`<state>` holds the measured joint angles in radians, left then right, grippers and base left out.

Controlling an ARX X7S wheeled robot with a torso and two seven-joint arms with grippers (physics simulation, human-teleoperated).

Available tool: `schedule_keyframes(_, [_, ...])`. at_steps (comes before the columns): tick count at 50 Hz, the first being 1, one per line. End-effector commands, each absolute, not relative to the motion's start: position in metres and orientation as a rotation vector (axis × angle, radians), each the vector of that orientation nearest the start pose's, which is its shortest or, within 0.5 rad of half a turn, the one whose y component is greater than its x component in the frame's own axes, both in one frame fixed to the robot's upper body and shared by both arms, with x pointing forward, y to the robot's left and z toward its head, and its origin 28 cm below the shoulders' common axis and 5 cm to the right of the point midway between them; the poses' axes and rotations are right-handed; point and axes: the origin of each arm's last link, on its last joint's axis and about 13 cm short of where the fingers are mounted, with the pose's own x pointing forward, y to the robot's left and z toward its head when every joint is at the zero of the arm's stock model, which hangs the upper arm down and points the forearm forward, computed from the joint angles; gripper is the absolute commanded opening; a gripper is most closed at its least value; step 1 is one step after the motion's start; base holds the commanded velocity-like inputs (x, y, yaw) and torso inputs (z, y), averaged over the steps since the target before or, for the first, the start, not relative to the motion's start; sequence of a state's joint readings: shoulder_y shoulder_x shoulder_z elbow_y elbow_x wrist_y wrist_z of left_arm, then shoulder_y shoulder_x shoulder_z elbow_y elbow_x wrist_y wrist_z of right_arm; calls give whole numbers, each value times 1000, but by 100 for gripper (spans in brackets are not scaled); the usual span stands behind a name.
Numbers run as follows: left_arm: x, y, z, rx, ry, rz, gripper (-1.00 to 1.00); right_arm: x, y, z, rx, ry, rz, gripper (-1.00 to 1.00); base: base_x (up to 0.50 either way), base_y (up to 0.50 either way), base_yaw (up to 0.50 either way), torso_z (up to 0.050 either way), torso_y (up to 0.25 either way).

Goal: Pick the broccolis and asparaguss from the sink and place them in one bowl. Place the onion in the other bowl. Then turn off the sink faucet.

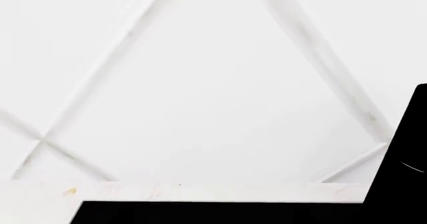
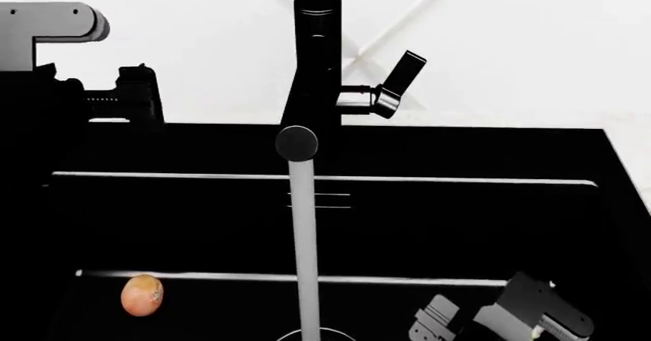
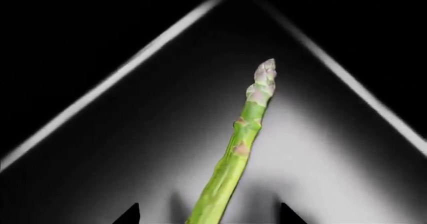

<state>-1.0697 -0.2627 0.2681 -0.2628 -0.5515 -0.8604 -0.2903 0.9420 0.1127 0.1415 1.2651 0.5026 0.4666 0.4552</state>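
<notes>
A green asparagus (image 3: 241, 144) lies on the sink floor near a corner. Its stalk runs between the two dark fingertips (image 3: 128, 215) of my right gripper (image 3: 207, 217), which stands open around it without touching. In the head view my right arm (image 2: 508, 318) reaches into the black sink (image 2: 458, 219) at the lower right. An orange-brown onion (image 2: 140, 295) rests on the sink floor at the left. My left gripper (image 2: 137, 97) hovers over the counter behind the sink's left corner, its jaws too dark to read. Broccolis and bowls are out of view.
The black faucet (image 2: 315, 66) stands at the sink's back middle with its handle (image 2: 402, 78) tilted up to the right. A water stream (image 2: 303, 249) falls to the drain. The left wrist view shows white tiled wall (image 1: 213, 93) and a counter strip (image 1: 200, 191).
</notes>
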Motion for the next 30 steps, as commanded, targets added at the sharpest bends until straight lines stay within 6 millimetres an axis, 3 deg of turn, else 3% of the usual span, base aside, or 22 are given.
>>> schedule_keyframes(1, [349, 230, 233, 38, 110, -36, 100, 352, -123, 27, 447, 850, -523, 100, 0, 0, 0, 0, 0])
schedule_keyframes(30, [348, 231, 228, 37, 90, -28, 100, 351, -123, 26, 456, 850, -511, 100, 0, 0, 0, 0, -24])
